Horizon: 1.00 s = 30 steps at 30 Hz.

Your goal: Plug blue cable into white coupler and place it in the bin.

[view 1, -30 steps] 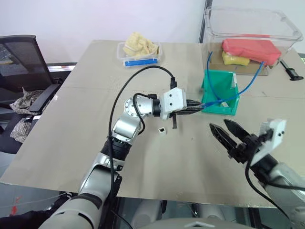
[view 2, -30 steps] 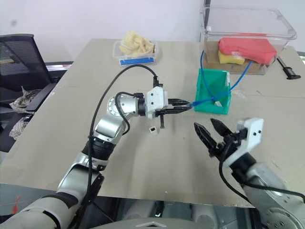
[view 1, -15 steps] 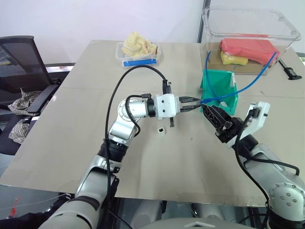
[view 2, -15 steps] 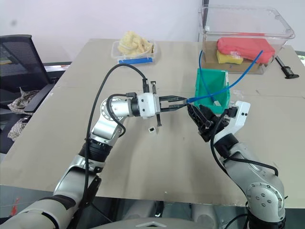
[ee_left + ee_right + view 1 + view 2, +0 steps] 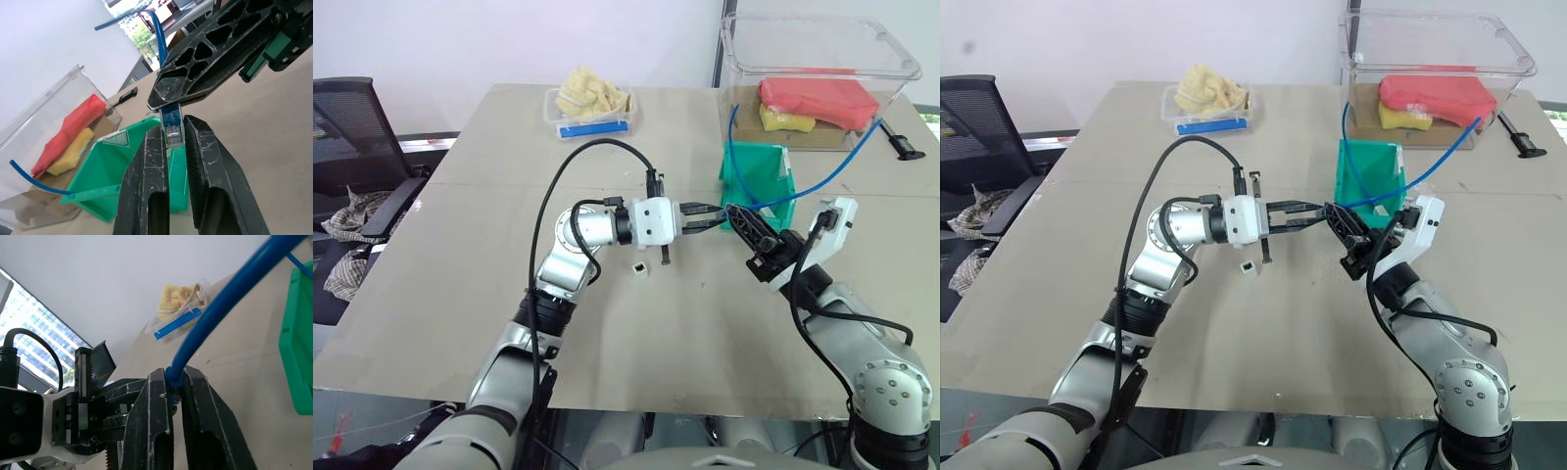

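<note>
On the left of your tabletop (image 5: 460, 284) the left tool (image 5: 717, 213) reaches across toward the right, its two black fingers closed on the clear plug end of the blue cable (image 5: 822, 178). The left wrist view shows the plug (image 5: 171, 128) standing between the two fingers (image 5: 146, 166). Just below this arm, the white coupler (image 5: 641, 265) lies alone on the tabletop, its dark socket visible, apart from both tools.

A little further right, the right tool (image 5: 741, 217) meets the left one at the same spot — its fingers are clamped on the blue cable just behind the plug, as the right wrist view shows (image 5: 172, 377). From there the cable rises in a loose arc over the teal-green bin (image 5: 759, 179), which stands just behind the two tools, toward the large clear tub (image 5: 822, 69) at the far right corner. A small clear tray with a blue strip (image 5: 592, 108) sits at the far edge.
</note>
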### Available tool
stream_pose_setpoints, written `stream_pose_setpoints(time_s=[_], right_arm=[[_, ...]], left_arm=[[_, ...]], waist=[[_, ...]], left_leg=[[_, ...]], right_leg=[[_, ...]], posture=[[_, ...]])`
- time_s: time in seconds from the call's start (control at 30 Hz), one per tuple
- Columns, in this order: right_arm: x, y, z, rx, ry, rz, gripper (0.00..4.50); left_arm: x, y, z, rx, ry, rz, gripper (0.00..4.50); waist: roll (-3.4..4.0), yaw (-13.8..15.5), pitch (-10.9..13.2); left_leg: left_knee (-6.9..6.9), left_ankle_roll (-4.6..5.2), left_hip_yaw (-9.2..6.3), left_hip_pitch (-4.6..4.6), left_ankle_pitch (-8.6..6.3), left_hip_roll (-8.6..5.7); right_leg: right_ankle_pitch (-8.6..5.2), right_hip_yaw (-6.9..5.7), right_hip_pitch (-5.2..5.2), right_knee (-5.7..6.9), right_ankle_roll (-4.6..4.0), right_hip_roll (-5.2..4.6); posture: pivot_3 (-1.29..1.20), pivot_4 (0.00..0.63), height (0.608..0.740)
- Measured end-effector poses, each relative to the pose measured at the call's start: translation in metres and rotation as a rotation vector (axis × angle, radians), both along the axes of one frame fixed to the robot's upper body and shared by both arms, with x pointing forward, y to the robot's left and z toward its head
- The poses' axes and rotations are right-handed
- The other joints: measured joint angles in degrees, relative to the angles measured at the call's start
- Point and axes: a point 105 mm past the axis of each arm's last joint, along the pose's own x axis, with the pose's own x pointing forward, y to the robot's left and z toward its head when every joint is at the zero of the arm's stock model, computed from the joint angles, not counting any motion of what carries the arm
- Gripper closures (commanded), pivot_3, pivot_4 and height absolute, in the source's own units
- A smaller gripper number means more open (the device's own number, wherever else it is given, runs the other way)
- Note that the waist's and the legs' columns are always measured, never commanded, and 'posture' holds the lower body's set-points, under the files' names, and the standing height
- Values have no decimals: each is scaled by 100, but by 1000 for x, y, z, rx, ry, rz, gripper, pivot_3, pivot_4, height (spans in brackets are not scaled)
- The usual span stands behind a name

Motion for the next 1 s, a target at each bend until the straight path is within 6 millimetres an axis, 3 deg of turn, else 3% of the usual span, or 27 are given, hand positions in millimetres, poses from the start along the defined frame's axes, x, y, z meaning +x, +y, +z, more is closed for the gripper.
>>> stream_pose_setpoints(time_s=[0.13, 0.23, 0.3, 0.4, 0.57, 0.67, 0.8, 1.0], right_arm=[[-1, 2, 0, 5, 2, 11, 4472], [-1, 2, 1, 15, 3, 18, 4500], [-3, 5, 2, 43, 3, 39, 4500], [-4, 2, 5, 70, -1, 44, 4500], [0, -12, -2, 67, 24, 11, 4500], [-1, -21, -16, 54, 63, -7, 4500], [-1, -19, -20, 58, 73, 1, 4500], [-1, -15, -21, 60, 72, 6, 4500]], left_arm=[[-1, 1, 1, 0, 9, 0, 4500], [-1, 1, 0, -36, 103, 1, 3249], [2, 4, 1, -69, 254, 17, 2409], [12, 33, -6, -61, 471, 104, 1053], [18, 78, -16, -78, 635, 234, 1053], [-2, 119, -51, 28, 749, 295, 1053], [-12, 123, -67, 52, 773, 293, 1053], [-17, 113, -91, 62, 730, 311, 1053]], waist=[[0, 0, 0], [1, -4, 0], [1, -11, 0], [4, -61, -2], [4, -79, -2], [10, -151, -3], [10, -63, -3], [9, 18, -3]], left_leg=[[0, 0, 0, 0, 0, 0], [0, 0, 0, 0, 0, 0], [0, 0, -2, 0, 0, 0], [-1, 1, -1, 3, 0, 5], [-2, 0, 1, 2, 0, 5], [-16, 0, 12, 0, 0, 8], [-13, 0, 12, -2, -1, 8], [-13, 1, 12, -2, -1, 7]], right_leg=[[0, 0, 0, 0, 0, 0], [0, 0, -1, 1, 0, 0], [0, 1, -2, 4, 0, 2], [0, 5, -5, 8, 0, 11], [0, 6, -7, 8, -1, 11], [-1, 23, -24, 8, -2, 15], [3, 17, -21, 9, -6, 8], [4, 17, -20, 8, -8, 7]], posture=[[0, 150, 740], [0, 150, 740], [0, 150, 740], [0, 150, 740], [0, 150, 740], [0, 150, 740], [0, 150, 740], [0, 150, 740]])
